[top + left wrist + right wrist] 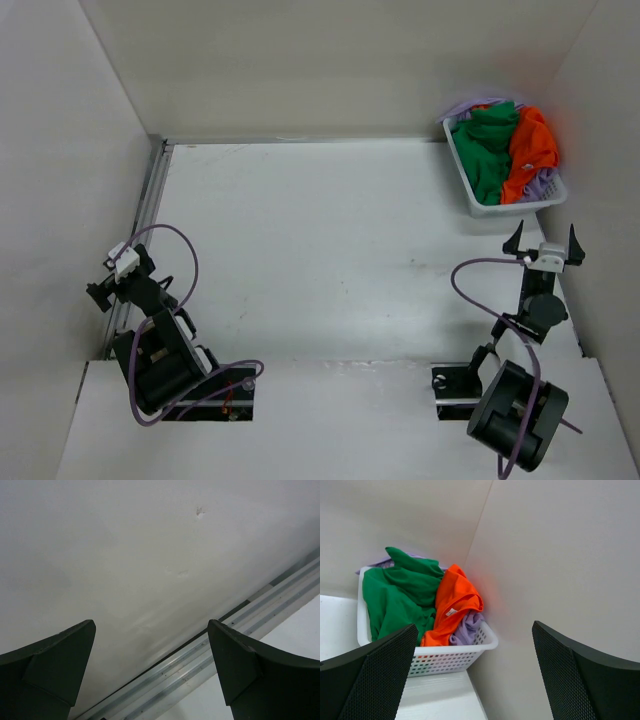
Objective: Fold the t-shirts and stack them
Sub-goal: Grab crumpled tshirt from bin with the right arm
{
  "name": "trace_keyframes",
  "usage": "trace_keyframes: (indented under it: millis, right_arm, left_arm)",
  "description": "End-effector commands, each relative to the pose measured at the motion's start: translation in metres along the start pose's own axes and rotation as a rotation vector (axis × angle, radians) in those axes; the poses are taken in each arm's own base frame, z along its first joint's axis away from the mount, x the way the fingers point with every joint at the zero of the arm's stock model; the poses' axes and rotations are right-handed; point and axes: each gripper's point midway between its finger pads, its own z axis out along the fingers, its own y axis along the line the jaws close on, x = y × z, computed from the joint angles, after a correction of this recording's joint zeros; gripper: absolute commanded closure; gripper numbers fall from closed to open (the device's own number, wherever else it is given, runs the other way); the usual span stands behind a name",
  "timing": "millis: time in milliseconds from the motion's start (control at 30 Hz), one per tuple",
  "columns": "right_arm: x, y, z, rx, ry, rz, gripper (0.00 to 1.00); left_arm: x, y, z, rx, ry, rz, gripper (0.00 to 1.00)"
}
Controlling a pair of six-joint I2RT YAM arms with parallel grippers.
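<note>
Three t-shirts lie crumpled in a white mesh basket (478,203) at the far right corner: a green one (487,145), an orange one (531,148) and a lavender one (541,185) mostly buried beneath. The right wrist view shows the green t-shirt (400,595), the orange t-shirt (455,600) and the lavender t-shirt (466,629) in the basket (445,659). My right gripper (543,243) stands open just in front of the basket, holding nothing. My left gripper (118,272) is open at the table's left edge, facing the side wall.
White walls enclose the table on the left, back and right. A metal rail (143,215) runs along the left edge; the left wrist view shows this rail (215,645) below the wall. The basket sits tight against the right wall (560,555).
</note>
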Motion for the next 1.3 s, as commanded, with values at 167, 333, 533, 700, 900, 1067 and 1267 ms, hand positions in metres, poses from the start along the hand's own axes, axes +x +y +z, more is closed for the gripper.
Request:
trace_keyframes:
  millis: [167,333,533,700,900,1067,1267]
  right_arm:
    - [-0.044,0.016,-0.013,-0.029,-0.148,-0.072,0.00]
    - [-0.107,0.044,0.022,-0.157,-0.211,0.062,0.00]
    - [-0.155,0.113,0.116,-0.339,-0.177,0.101,0.00]
    - [-0.143,0.119,0.193,-0.083,0.002,0.214,0.00]
    - [-0.071,0.131,0.280,-0.081,0.414,0.434,0.00]
    - [0.014,0.144,0.298,-0.054,0.756,0.477,0.12]
    - [0.067,0.156,0.279,-0.005,0.901,0.537,0.21]
  left_arm:
    - [-0.046,0.009,0.001,-0.031,-0.187,-0.078,0.00]
    - [-0.067,0.007,0.003,-0.032,-0.240,-0.016,0.00]
    - [-0.195,-0.067,-0.023,0.201,-0.509,0.043,0.00]
    - [-0.239,-0.189,-0.022,0.545,-0.322,0.137,0.00]
    - [-0.211,-0.304,-0.043,0.842,0.045,0.253,0.00]
    - [-0.211,-0.348,-0.055,0.902,0.101,0.190,0.00]
    - [-0.174,-0.382,-0.068,1.009,0.221,0.191,0.00]
